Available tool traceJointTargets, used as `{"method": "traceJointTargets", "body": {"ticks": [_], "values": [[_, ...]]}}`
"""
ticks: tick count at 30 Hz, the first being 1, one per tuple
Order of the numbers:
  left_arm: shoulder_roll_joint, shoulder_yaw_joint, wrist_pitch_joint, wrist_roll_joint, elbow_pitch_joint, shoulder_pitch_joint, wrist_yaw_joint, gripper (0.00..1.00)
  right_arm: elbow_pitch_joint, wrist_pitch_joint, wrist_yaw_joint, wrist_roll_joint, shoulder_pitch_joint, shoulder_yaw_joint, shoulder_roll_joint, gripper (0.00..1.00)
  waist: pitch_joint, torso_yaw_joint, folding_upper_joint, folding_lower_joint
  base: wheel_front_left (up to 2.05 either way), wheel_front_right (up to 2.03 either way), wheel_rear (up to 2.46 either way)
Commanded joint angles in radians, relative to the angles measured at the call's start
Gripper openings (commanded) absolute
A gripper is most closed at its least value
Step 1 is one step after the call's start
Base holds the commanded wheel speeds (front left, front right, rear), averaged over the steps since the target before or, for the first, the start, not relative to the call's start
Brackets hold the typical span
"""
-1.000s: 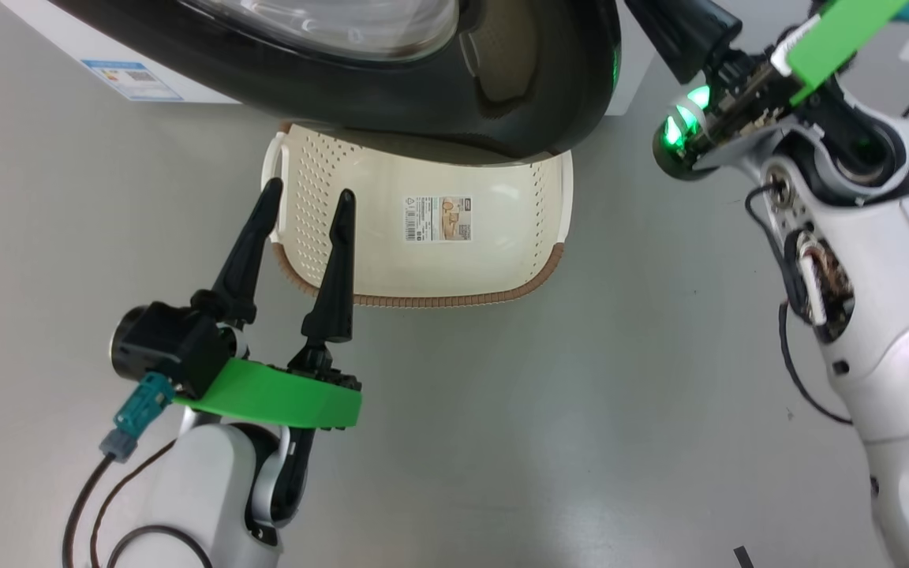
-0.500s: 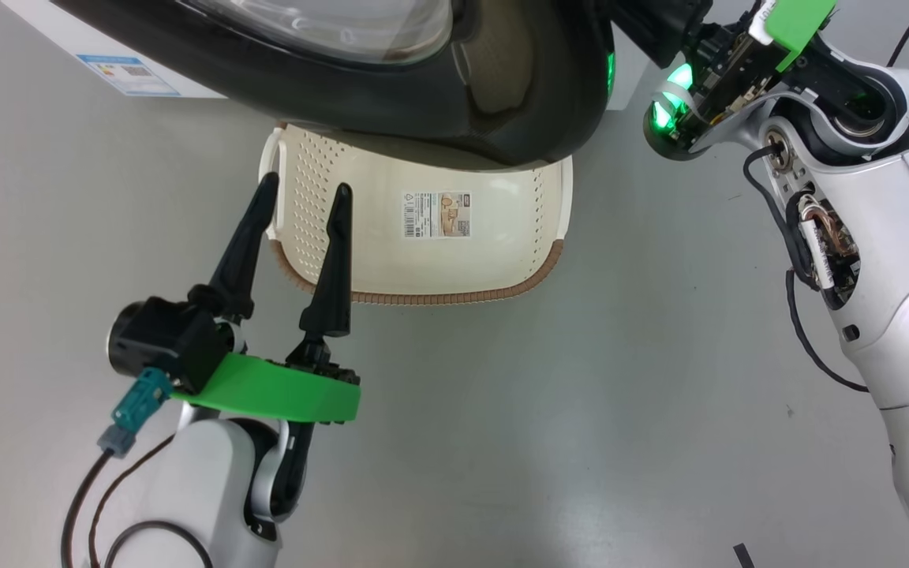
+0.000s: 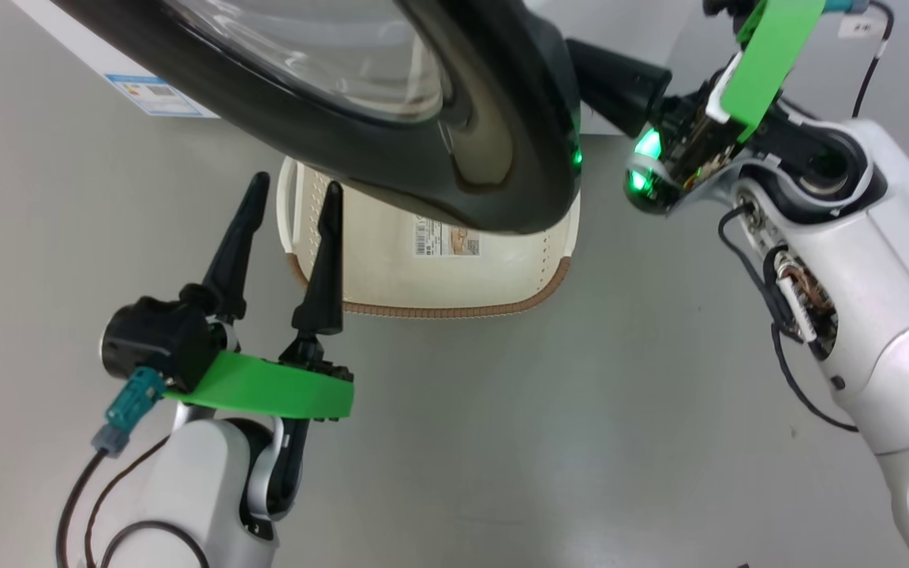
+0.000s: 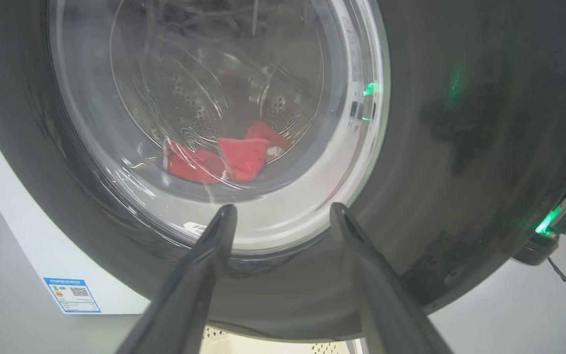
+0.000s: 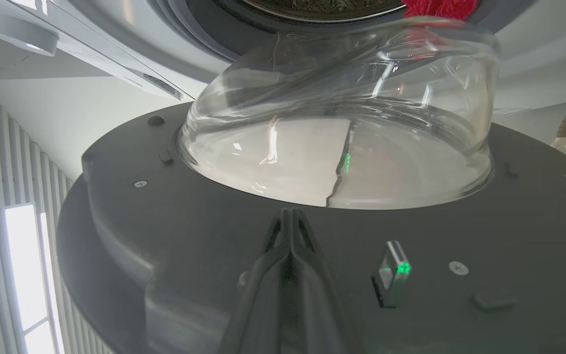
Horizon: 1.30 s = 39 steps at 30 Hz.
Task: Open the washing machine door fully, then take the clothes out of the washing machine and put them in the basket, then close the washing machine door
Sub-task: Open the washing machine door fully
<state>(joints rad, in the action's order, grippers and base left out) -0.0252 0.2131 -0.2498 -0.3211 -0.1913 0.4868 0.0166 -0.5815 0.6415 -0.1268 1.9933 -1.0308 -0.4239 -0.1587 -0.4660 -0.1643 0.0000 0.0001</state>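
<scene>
The washing machine door (image 3: 391, 158) stands partly open, its glossy black rim hanging over the basket (image 3: 439, 288). My right gripper (image 3: 592, 67) is shut, reaching behind the door's free edge. In the right wrist view its closed tips (image 5: 290, 212) rest against the door's grey inner face (image 5: 165, 236), just below the glass bowl (image 5: 342, 123). My left gripper (image 3: 293, 197) is open and holds nothing, beside the basket's left end. Its wrist view looks through the door glass (image 4: 214, 98) at the red clothes (image 4: 229, 157) in the drum. The washing machine (image 4: 27, 246) is white with a blue label (image 3: 158, 95).
Grey floor (image 3: 541, 442) spreads in front of the basket. My right arm's white forearm (image 3: 857, 276) with loose cables crosses the right side. A slatted wall (image 5: 13, 172) with a bright panel shows in the right wrist view.
The door has swung further out and covers more of the basket. My right gripper has moved left with the door's edge. The left gripper has hardly moved; the camera shifted slightly.
</scene>
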Motion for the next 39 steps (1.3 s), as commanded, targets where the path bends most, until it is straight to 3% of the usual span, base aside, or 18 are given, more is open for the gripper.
{"method": "traceJointTargets", "body": {"ticks": [1,30,39], "values": [[-0.025,-0.039,-0.012,-0.007,0.022,-0.019,-0.016,1.0,0.038,-0.003,-0.004,0.013,0.035,-0.018,0.019,0.0,0.015,-0.011,0.0,-0.0001,0.0,0.0,0.0],[-0.025,-0.07,-0.012,-0.031,-0.003,-0.162,-0.038,1.0,0.152,-0.051,-0.004,0.121,0.247,-0.266,-0.036,0.0,0.234,-0.122,0.0,-0.0001,0.0,0.0,0.0],[-0.025,-0.074,-0.012,-0.027,-0.017,-0.182,-0.035,1.0,0.175,-0.087,-0.004,0.169,0.269,-0.322,-0.062,0.0,0.28,-0.185,0.0,-0.0001,0.0,0.0,0.0]]}}
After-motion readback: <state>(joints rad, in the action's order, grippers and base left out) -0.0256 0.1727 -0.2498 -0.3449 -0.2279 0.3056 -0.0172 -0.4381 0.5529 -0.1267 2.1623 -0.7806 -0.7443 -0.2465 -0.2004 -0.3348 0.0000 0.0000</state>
